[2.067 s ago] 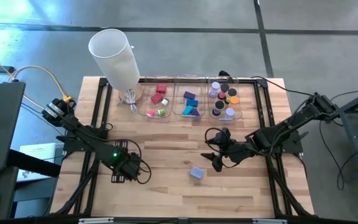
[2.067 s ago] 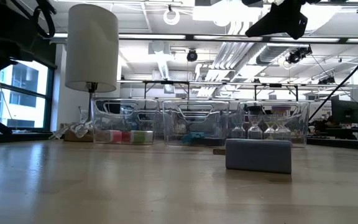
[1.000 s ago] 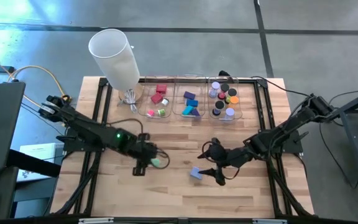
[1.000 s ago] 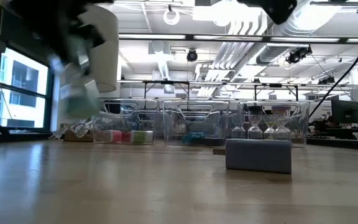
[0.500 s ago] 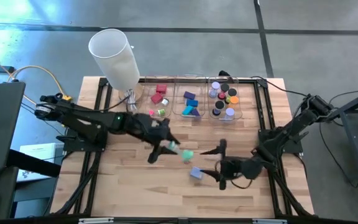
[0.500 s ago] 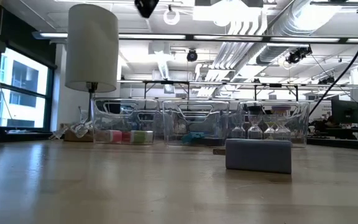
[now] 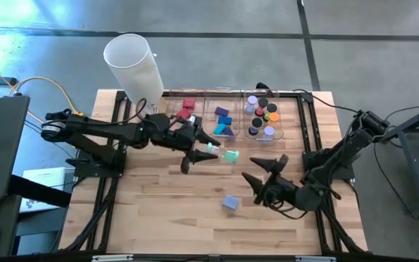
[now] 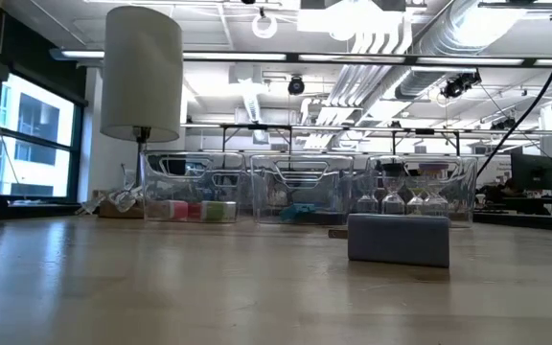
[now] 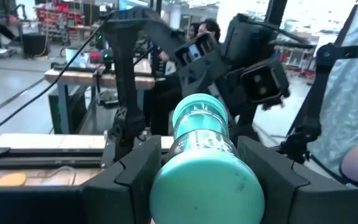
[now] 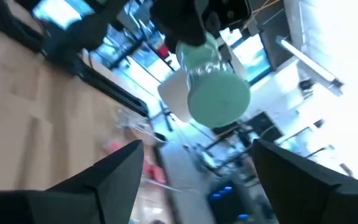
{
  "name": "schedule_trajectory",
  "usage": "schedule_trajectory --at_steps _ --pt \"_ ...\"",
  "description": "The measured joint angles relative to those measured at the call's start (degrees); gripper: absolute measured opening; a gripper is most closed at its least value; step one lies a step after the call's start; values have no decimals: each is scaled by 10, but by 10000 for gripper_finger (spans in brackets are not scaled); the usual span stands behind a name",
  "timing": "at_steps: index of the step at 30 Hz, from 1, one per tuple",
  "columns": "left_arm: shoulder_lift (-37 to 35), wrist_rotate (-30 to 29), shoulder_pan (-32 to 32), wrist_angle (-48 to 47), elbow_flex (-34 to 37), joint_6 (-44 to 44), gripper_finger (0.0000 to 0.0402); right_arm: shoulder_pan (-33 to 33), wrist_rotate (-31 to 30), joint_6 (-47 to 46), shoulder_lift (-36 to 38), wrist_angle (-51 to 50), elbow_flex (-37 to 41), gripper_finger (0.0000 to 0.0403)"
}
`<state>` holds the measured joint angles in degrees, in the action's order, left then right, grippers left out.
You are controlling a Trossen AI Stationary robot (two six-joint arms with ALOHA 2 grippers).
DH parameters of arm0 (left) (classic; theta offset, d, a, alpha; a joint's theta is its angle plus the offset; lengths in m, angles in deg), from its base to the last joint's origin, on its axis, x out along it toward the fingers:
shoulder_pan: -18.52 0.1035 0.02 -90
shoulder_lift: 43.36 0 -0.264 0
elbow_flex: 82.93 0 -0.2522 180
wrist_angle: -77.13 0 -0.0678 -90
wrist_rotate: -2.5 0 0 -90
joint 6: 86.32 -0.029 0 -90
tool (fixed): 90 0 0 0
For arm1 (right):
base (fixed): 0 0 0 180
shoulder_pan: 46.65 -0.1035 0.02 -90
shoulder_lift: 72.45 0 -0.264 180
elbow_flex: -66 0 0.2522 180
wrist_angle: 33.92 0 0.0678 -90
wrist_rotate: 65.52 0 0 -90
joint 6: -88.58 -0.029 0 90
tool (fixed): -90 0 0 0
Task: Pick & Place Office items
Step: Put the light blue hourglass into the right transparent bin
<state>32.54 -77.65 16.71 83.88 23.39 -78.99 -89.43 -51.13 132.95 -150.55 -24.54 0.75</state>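
Note:
A teal-capped sand timer hangs in the air over the table's middle, just in front of the clear bins, with my left gripper point(image 7: 208, 151) shut on it. In the left wrist view the sand timer point(image 9: 202, 146) fills the gap between my fingers. My right gripper point(image 7: 262, 169) stands open to the right of it, facing the timer's free end point(image 10: 219, 96) with a gap between. A lavender block point(image 7: 229, 202) lies flat on the wood near the front, also seen close up in the low view as the lavender block point(image 8: 398, 240). My left gripper pinches the timer's round barrel point(image 9: 169, 158) between its two fingers point(image 9: 132, 171). The fingers come level from the table's left and lie along the timer. The timer is level and lifted clear, its free end point(image 7: 231, 155) reaching past the fingertips toward the right gripper.
Three clear bins point(image 7: 222, 132) with red, blue, purple and round pieces stand in a row at the far side. A tall white cylinder point(image 7: 133, 65) stands at the far left corner. Bare wood lies around the lavender block.
My left gripper has risen with the sand timer and swung toward the table's right and far side, tipping from pointing down to level. My right gripper has risen, rolled and tipped up until it faces the timer. The lavender block has stayed.

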Motion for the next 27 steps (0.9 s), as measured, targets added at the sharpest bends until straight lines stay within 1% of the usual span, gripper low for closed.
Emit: schedule_trajectory --at_steps 3,7,11,14,19,27 --pt "0 13 6 15 0 0 184 24 12 62 0 41 0 289" --pt "0 13 7 13 0 0 184 50 32 147 0 105 0 289" --pt "0 17 7 14 0 0 184 60 86 214 0 137 0 289" --pt "0 36 7 17 0 0 184 70 119 239 -1 136 0 289" --pt "0 40 7 16 0 -4 184 94 141 263 -1 136 0 289" --pt "0 44 9 9 0 -13 184 118 201 289 -1 136 0 289"
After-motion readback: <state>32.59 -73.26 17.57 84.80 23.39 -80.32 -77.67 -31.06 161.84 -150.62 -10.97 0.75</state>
